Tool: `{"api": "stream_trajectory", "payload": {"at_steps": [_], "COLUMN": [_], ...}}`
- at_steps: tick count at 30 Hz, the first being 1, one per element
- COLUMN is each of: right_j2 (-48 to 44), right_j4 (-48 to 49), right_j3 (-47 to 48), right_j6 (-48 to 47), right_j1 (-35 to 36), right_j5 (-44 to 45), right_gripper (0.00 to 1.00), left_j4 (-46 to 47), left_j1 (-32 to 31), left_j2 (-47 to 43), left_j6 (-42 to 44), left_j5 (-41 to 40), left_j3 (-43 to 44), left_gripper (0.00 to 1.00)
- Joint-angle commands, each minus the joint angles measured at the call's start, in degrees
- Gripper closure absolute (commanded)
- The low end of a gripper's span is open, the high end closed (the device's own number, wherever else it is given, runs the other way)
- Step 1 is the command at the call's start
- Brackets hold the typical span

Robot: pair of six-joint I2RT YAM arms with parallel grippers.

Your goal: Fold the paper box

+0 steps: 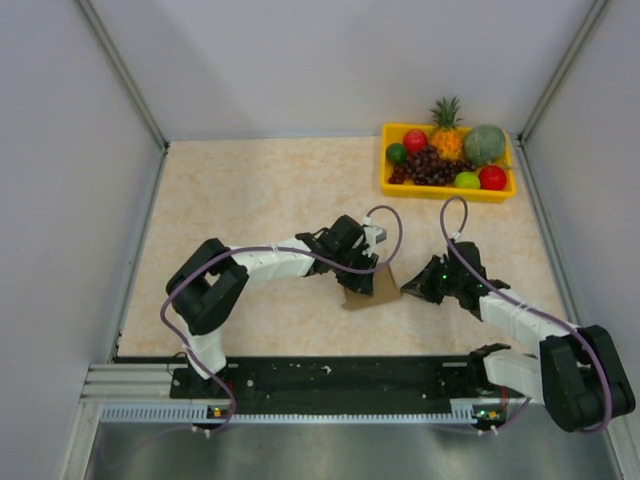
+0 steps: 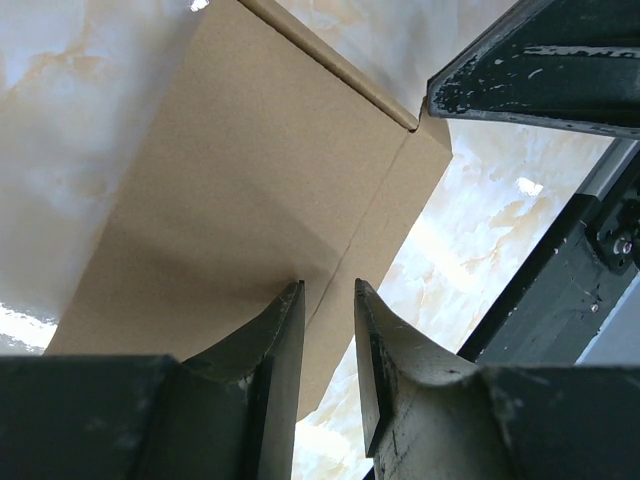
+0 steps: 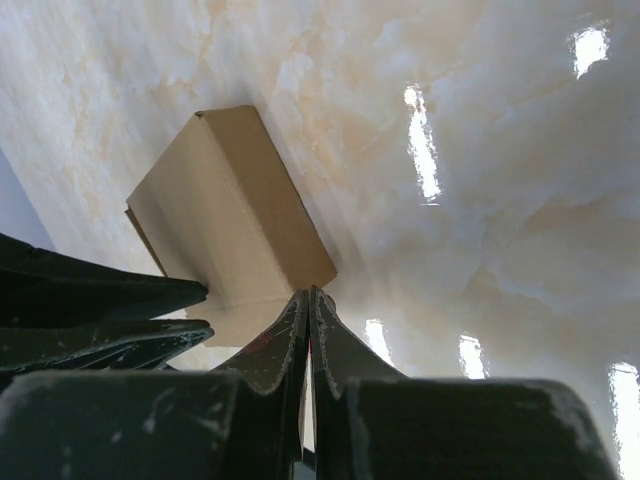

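Note:
The paper box (image 1: 372, 290) is a small brown cardboard box lying on the marble-pattern table between my two arms. My left gripper (image 1: 365, 270) hovers over its top left part. In the left wrist view the box (image 2: 250, 180) fills most of the frame, and the left gripper (image 2: 328, 292) stands just open with a narrow empty gap, its tips at the cardboard. My right gripper (image 1: 408, 289) sits at the box's right side. Its jaws (image 3: 308, 292) are shut, tips against the near corner of the box (image 3: 235, 205).
A yellow fruit tray (image 1: 449, 194) with grapes, a pineapple, a melon and several small fruits stands at the back right. Grey walls close in the table on the left, back and right. A black rail (image 1: 330, 375) runs along the near edge.

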Motion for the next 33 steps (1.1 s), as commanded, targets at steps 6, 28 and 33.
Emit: {"api": "stream_trajectory", "payload": {"at_steps": [6, 28, 33], "right_j2": [0.9, 2.4, -1.74], "right_j4": [4.58, 27.78, 6.06], "right_j3": [-2.62, -14.75, -6.51], "right_j6": [3.76, 25.02, 11.78], "right_j1": [1.59, 3.26, 3.17], "right_j5": [-0.55, -5.3, 0.23], "right_gripper": [1.0, 1.0, 1.0], "left_j4": [1.5, 4.22, 4.31], "left_j1": [-0.07, -0.08, -0.08], "left_j2": [-0.14, 0.48, 0.65], "left_j6": [-0.66, -2.42, -2.33], "left_j5": [-0.03, 1.73, 1.64], "left_j3": [-1.38, -3.49, -3.58], "left_gripper": [0.68, 0.69, 0.69]}}
